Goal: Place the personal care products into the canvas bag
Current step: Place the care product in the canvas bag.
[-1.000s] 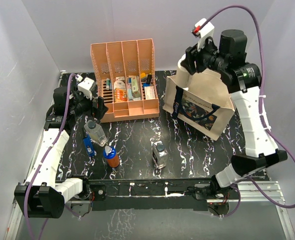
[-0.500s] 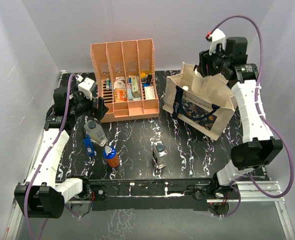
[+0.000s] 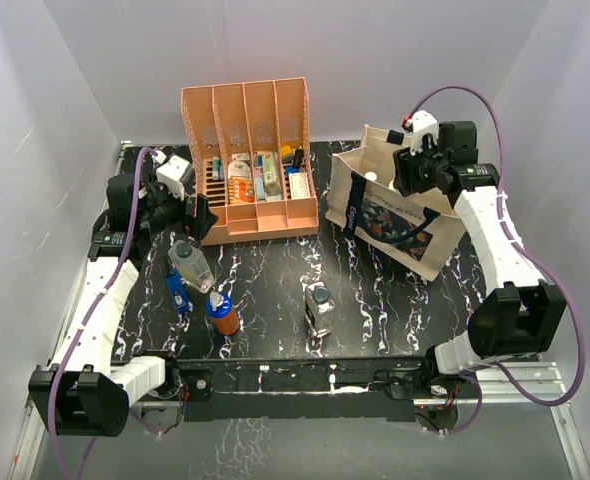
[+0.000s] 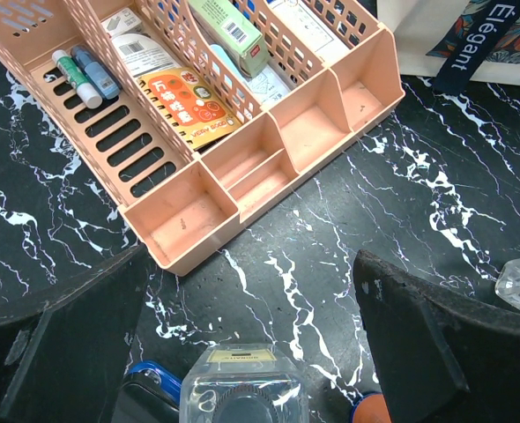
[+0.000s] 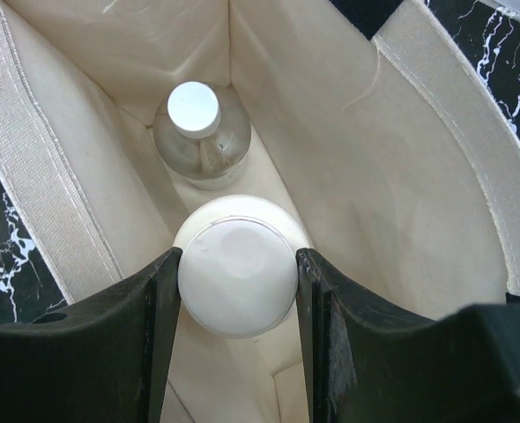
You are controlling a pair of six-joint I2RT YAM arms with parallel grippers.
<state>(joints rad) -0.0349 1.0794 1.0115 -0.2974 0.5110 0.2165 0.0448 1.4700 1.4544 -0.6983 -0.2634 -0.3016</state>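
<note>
My right gripper [image 3: 408, 172] is at the mouth of the cream canvas bag [image 3: 415, 225]. In the right wrist view it [image 5: 236, 286] is shut on the white cylinder [image 5: 236, 275], held inside the bag [image 5: 392, 176] above a round white-topped bottle [image 5: 198, 132]. My left gripper [image 3: 197, 213] is open and empty, above the clear grey-capped bottle [image 3: 190, 262]; that bottle also shows in the left wrist view [image 4: 242, 392]. The small blue bottle [image 3: 178, 292], the orange-brown blue-capped bottle [image 3: 222, 313] and the clear square dark-capped bottle [image 3: 319, 308] stand on the table.
The orange four-slot file rack [image 3: 250, 160] with packs and pens stands at the back, close to my left gripper; its front edge shows in the left wrist view [image 4: 198, 211]. The bag's navy strap handles [image 3: 353, 212] hang down its side. Grey walls enclose the table.
My right arm has come down from high above the bag, lowering the white cylinder into the bag's mouth. The left arm and the table bottles have not moved.
</note>
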